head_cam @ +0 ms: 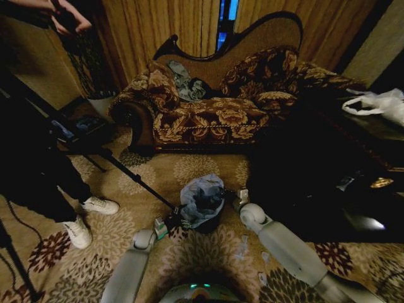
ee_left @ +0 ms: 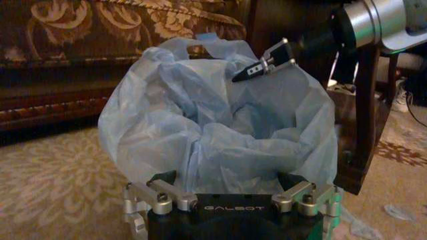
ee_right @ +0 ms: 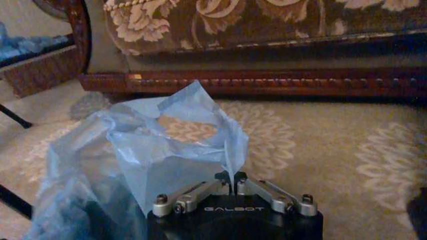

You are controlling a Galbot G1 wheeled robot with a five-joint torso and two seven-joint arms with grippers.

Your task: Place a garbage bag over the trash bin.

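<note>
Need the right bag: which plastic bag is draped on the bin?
The pale blue garbage bag over the trash bin, pinched by the right tool; the white bag lies aside.

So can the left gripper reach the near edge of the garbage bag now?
Probably yes: the left gripper sits open right against the garbage bag, nothing between them. The right gripper pinches the far side.

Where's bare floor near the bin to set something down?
Open carpet lies between the sofa and the trash bin. Crowded right at the bin: the garbage bag, left gripper, right gripper, a tripod leg and a low table.
</note>
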